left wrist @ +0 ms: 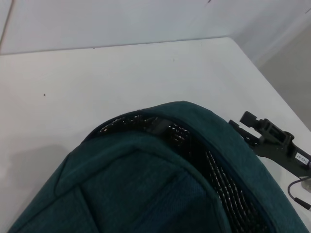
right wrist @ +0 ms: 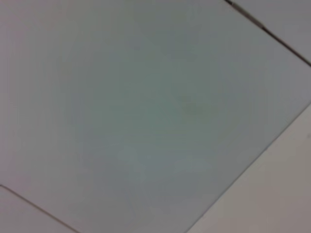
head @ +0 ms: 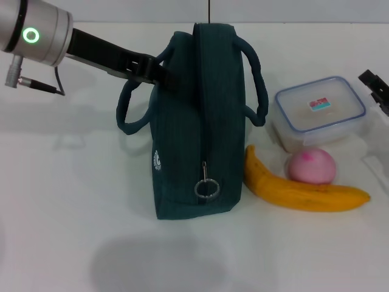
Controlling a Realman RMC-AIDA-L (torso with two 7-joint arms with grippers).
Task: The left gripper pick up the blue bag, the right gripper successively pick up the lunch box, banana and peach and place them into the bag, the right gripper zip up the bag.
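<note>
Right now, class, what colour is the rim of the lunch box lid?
Blue, around the clear lunch box; the head view shows it best.

The left gripper (head: pixel 159 72) reaches in from the upper left on its outstretched black arm, while the right gripper (head: pixel 378 90) moves at the right edge.

The blue bag (head: pixel 197 121) stood mid-table as the main obstacle. Right of it, the banana (head: pixel 304 188), peach (head: pixel 311 166) and lunch box (head: pixel 319 112) crowded together. Bare table (head: pixel 67 201) lay left and near.
</note>
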